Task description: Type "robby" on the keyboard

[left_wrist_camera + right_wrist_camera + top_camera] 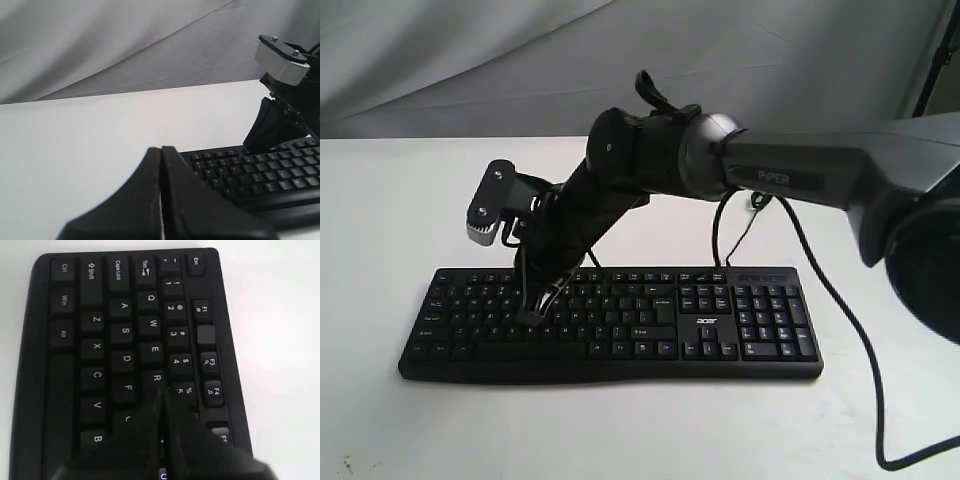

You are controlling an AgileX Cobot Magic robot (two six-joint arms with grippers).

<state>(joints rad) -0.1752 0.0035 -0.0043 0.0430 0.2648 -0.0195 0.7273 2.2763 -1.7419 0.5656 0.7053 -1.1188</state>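
Observation:
The black keyboard [760,320] lies across the middle of the white table, with its "acer" logo beside the number pad. My right gripper [531,319] reaches across from the right to the keyboard's left half. Its fingers are shut and nothing is between them. In the right wrist view the keyboard [125,330] takes up much of the frame. There the right gripper [161,394] has its closed tip right at the R key [156,378], between R and 5. The left gripper [161,149] is shut and empty, over the bare table beside the end of the keyboard [260,175] that holds Q and Z.
A thin black cable [860,350] trails from behind the keyboard over the table to the front right edge. The right arm's wrist camera [281,61] and fingers [265,127] stand over the keys in the left wrist view. Grey cloth hangs behind the table.

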